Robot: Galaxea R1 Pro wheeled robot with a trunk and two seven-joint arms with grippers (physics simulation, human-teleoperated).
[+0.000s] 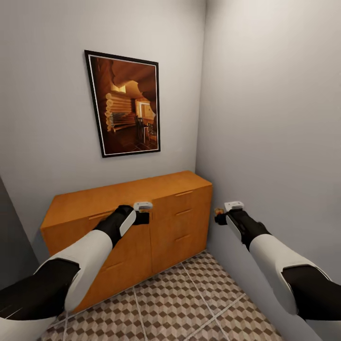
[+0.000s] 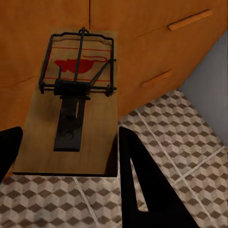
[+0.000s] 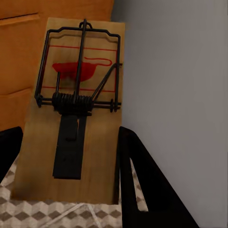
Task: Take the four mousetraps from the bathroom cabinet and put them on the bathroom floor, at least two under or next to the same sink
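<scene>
Each of my grippers holds a mousetrap. In the left wrist view a flat wooden mousetrap [image 2: 71, 104] with a black wire bar and a red mouse print lies between the dark fingers [image 2: 147, 185]; my left gripper [image 1: 143, 217] hovers in front of the orange-brown cabinet [image 1: 94, 199]. A second mousetrap [image 3: 76, 114] of the same look is clamped in my right gripper [image 1: 219, 217], close to the grey right wall. The cube-patterned bathroom floor [image 1: 189, 303] spreads below both arms. The sink is out of view.
The cabinet fills the corner against the back wall, drawer fronts with slim handles [image 1: 183, 193] shut. A framed picture [image 1: 125, 104] hangs above it. The grey right wall [image 1: 284, 142] stands close to my right arm. A dark edge [image 1: 12, 246] rises at far left.
</scene>
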